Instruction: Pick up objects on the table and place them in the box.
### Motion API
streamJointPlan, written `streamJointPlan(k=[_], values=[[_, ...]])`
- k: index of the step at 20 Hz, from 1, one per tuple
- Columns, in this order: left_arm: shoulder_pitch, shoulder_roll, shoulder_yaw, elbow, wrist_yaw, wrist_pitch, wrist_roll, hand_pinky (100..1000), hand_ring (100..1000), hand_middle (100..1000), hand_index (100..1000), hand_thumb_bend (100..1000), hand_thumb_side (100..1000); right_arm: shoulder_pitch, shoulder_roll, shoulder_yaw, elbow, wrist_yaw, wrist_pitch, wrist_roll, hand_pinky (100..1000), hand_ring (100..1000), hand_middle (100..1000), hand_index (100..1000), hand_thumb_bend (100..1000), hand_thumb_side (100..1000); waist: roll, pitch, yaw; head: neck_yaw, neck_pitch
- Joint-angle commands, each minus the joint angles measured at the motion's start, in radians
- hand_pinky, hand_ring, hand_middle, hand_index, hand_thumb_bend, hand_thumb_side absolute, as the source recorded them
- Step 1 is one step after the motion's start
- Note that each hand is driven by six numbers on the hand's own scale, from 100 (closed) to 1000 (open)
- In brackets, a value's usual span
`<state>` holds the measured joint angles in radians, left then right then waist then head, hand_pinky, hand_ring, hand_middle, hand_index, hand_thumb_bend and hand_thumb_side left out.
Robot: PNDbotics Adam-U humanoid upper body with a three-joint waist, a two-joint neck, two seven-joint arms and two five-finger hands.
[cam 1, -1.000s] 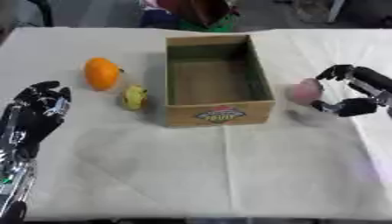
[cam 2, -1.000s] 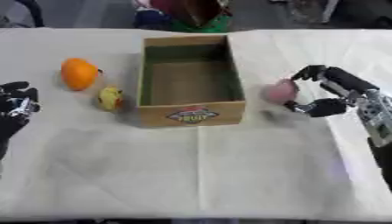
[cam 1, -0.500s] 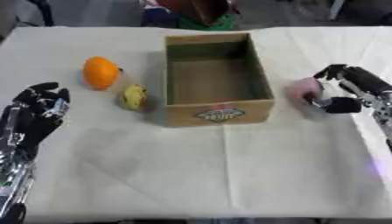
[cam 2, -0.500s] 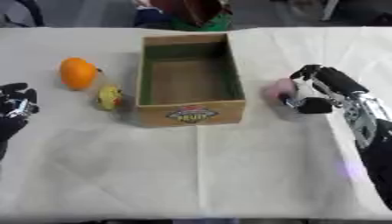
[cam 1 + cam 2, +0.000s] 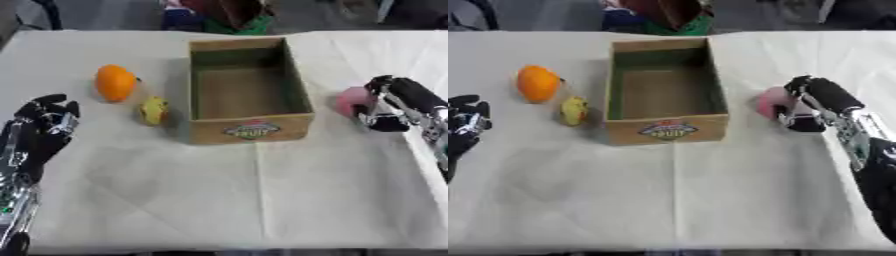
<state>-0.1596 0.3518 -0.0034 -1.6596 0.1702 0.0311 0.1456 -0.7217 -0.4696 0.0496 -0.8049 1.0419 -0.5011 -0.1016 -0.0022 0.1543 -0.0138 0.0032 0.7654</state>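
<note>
Right hand [image 5: 815,102] fingers curled round pink object [image 5: 770,101], prob. a fruit, on counter [image 5: 262,200] just right of box [image 5: 249,90]. Left hand [image 5: 39,132] open, idle at lower left. Orange [image 5: 116,82] & yellow fruit [image 5: 155,110] left of box.

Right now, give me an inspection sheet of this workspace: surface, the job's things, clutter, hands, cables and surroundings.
Surface: table under a creased white cloth.
Job's things: open cardboard box, nothing seen inside; orange fruit and small yellow fruit to its left; pink object to its right.
Clutter: nothing seen.
Hands: right hand curled around the pink object, which sits low by the cloth; left hand open at the left edge, holding nothing.
Cables: nothing seen.
Surroundings: red and green shapes beyond the far edge, too blurred to identify.
</note>
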Motion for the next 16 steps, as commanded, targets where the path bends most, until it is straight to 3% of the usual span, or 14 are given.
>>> streamJointPlan(k=[1, 2, 3, 4, 10, 16], values=[[-0.012, 0.015, 0.005, -0.016, 0.003, -0.002, -0.003, 642, 510, 498, 719, 265, 233, -0.032, -0.028, 0.002, -0.058, -0.057, -0.024, -0.015, 671, 631, 584, 653, 100, 244, -0.001, -0.015, -0.001, -0.005, 0.005], [-0.012, 0.016, 0.005, -0.016, 0.003, -0.002, -0.003, 642, 510, 498, 719, 265, 233, -0.039, -0.030, 0.006, -0.074, -0.075, -0.032, -0.013, 670, 630, 582, 652, 100, 240, -0.002, -0.015, -0.001, -0.005, 0.005], [-0.012, 0.016, 0.005, -0.016, 0.003, -0.002, -0.003, 642, 510, 498, 719, 265, 233, -0.049, -0.032, 0.010, -0.093, -0.096, -0.041, -0.008, 669, 629, 582, 653, 100, 340, -0.003, -0.016, 0.000, -0.006, 0.005], [-0.012, 0.017, 0.004, -0.016, 0.003, -0.002, -0.003, 642, 510, 498, 719, 264, 233, -0.059, -0.033, 0.014, -0.110, -0.117, -0.048, -0.001, 669, 630, 581, 653, 100, 237, -0.003, -0.017, 0.000, -0.006, 0.005], [-0.012, 0.017, 0.000, -0.015, 0.004, -0.002, -0.008, 642, 511, 498, 719, 263, 233, -0.158, -0.030, 0.046, -0.186, -0.232, -0.063, 0.058, 675, 633, 585, 661, 100, 228, -0.006, -0.021, 0.010, -0.012, 0.005], [-0.021, 0.015, -0.010, -0.017, 0.006, 0.000, -0.018, 642, 510, 498, 719, 264, 233, -0.235, 0.010, 0.061, -0.143, -0.225, -0.070, 0.102, 682, 642, 600, 681, 100, 241, -0.007, -0.020, 0.036, -0.022, -0.001]])
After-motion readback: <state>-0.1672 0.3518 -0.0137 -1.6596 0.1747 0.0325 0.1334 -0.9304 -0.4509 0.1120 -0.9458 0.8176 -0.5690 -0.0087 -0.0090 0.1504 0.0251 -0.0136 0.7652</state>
